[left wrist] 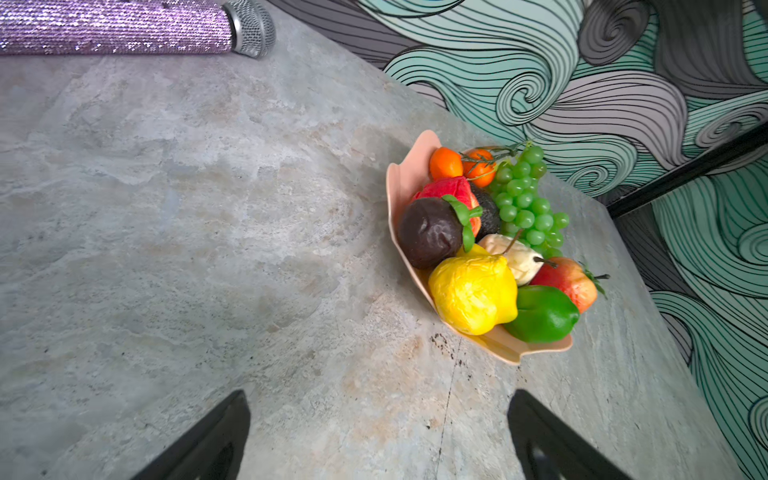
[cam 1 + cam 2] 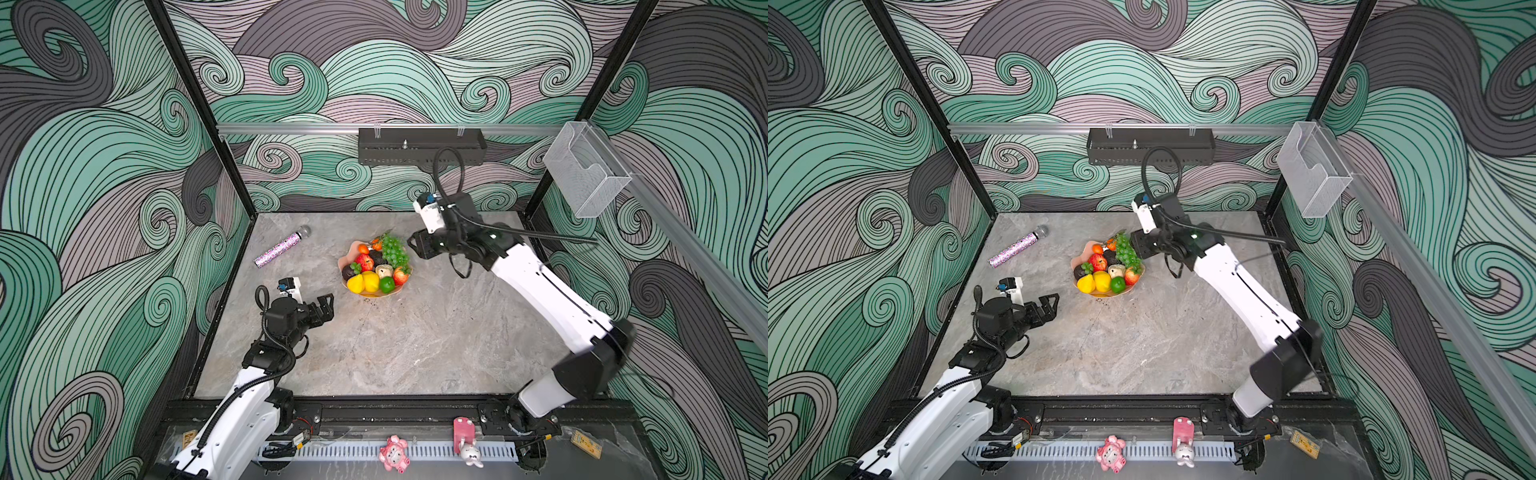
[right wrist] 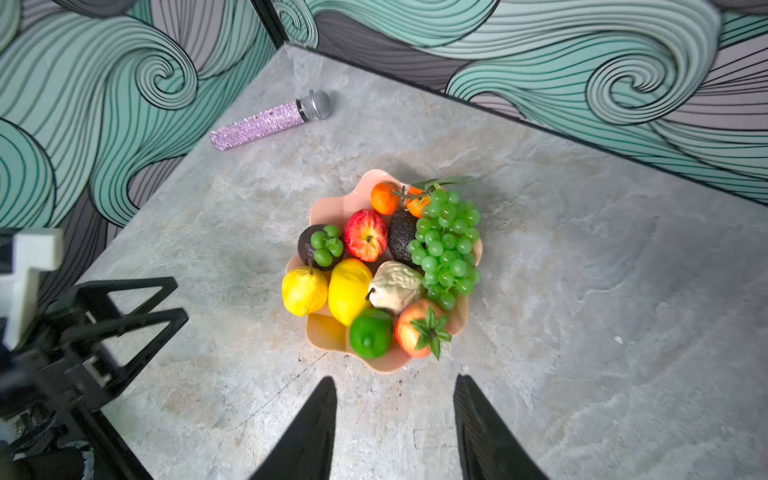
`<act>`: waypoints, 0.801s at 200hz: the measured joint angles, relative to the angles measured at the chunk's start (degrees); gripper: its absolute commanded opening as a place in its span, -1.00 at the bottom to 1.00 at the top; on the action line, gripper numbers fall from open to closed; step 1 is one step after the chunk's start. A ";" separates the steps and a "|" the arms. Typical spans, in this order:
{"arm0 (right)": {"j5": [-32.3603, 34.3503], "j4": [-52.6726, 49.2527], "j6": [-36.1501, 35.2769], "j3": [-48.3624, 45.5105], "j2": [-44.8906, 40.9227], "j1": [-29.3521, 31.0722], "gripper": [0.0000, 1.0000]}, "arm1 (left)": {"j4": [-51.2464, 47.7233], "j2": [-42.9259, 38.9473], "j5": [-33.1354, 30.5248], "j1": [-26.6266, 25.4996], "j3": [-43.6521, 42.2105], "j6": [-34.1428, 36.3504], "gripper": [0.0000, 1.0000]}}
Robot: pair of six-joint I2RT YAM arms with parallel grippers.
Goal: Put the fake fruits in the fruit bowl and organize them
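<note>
The fruit bowl (image 3: pixel 332 205) stands about midway between the left and right edges of the worktop (image 2: pixel 415 345), nearer the far edge than the near one. All the fake fruits that can be seen lie inside it, and none shows on the bare worktop. The right tool (image 2: pixel 414 246) hangs just beside the bowl on the side facing the right edge. Its jaws are apart and nothing is between them, so the bowl lies from it toward the left edge. The left tool (image 2: pixel 328 306) is spread wide and empty a short way off the bowl's near-left side, so neither arm is clearly the nearer. The green grapes (image 2: pixel 394 251) are the fruit closest to the right tool. Their long axis runs along the bowl's right side, with the stem end toward the far edge beside the tangerines (image 3: pixel 384 197) and the tapered tip toward the near edge, next to the cream pear (image 3: pixel 395 286). The bunch covers the rim there, and whether it overhangs cannot be told. The lemon (image 3: pixel 349 291) lies with its long axis roughly far to near, and the yellow pear (image 3: pixel 304 291) rests over the rim facing the left edge. The bowl itself shows no marked long axis. In judgement, placement looks complete, and any tidying of the grapes falls to the right arm. The pink microphone (image 2: pixel 282 247) lies near the far left corner, apart from everything.
</note>
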 measured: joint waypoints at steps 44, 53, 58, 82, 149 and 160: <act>9.70 12.61 1.38 -28.33 -19.71 -2.05 0.99 | -3.80 -2.08 -8.44 0.00 3.21 -3.63 0.97; 14.88 15.67 2.16 -34.36 -22.67 -2.51 0.99 | -4.52 -2.80 -11.19 0.00 3.21 -5.01 0.97; 17.40 16.81 2.75 -37.07 -23.89 -2.75 0.99 | -4.94 -3.15 -13.09 0.00 3.21 -5.95 0.97; 31.15 27.19 5.05 -52.50 -31.47 -4.83 0.99 | -4.15 -3.37 -22.80 0.00 2.78 -10.01 0.97; 48.13 45.00 3.13 -66.12 -31.93 -13.88 0.99 | 4.83 12.85 -52.63 0.02 2.97 -2.25 0.98; 49.35 47.93 3.08 -66.45 -28.81 -15.15 0.99 | 7.43 16.72 -55.41 0.02 2.97 0.85 0.98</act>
